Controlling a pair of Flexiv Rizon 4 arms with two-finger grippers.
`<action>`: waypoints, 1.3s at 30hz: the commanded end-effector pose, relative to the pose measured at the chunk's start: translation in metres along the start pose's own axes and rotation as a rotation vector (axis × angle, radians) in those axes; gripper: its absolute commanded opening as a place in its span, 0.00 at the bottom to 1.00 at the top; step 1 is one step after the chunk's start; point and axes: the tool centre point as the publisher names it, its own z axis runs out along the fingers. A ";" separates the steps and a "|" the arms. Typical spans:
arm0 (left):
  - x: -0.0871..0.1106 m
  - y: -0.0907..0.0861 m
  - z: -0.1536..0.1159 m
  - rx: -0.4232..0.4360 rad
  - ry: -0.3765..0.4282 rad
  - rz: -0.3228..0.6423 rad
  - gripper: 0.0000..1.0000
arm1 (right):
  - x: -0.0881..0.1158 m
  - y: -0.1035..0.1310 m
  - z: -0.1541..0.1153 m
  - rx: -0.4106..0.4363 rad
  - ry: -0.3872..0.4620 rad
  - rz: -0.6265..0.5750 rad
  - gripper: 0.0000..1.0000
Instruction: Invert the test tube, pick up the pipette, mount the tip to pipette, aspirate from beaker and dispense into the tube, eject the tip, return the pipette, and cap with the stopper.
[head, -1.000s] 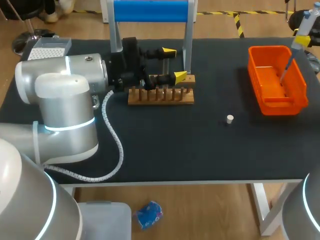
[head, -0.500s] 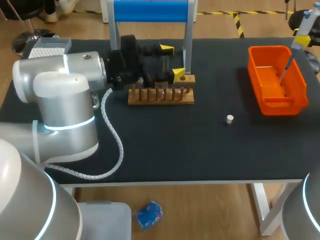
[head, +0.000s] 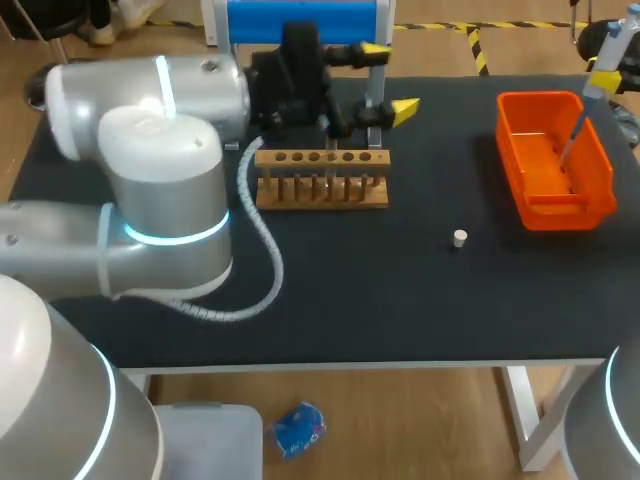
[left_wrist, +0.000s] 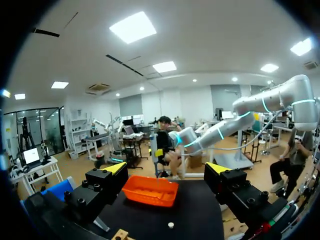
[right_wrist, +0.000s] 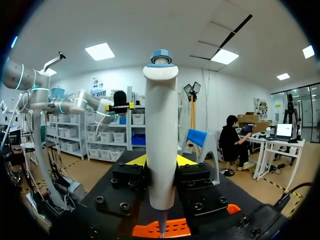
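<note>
My left gripper (head: 390, 78) hangs open above and behind the right end of the wooden tube rack (head: 320, 190). In the left wrist view the left gripper (left_wrist: 167, 171) has nothing between its fingers; ahead of it are the orange bin (left_wrist: 150, 190) and the small white stopper (left_wrist: 171, 225). The stopper (head: 459, 238) lies on the black mat to the right of the rack. My right gripper (right_wrist: 161, 161) is shut on the white pipette (right_wrist: 161, 150), held upright. In the head view the pipette (head: 610, 45) is at the far right, its thin lower end pointing into the orange bin (head: 598, 150).
The blue pipette stand (head: 300, 20) rises right behind the rack, close to my left gripper. My left arm's big white body (head: 160, 150) covers the table's left part. The orange bin (right_wrist: 165, 229) shows under the right gripper.
My left gripper has lifted away from the right end of the rack and swung up and toward the back right, still open. The right arm and the pipette have stayed put.
</note>
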 end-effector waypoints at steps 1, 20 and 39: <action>-0.013 -0.015 0.086 -0.041 0.032 -0.001 1.00 | -0.002 0.000 -0.002 0.000 0.007 0.001 0.00; -0.009 -0.022 0.121 -0.010 0.093 -0.046 1.00 | -0.002 0.000 -0.002 0.000 0.007 0.001 0.00; -0.024 0.003 0.185 0.071 0.048 -0.068 0.00 | -0.002 0.000 -0.002 0.000 0.007 0.001 0.00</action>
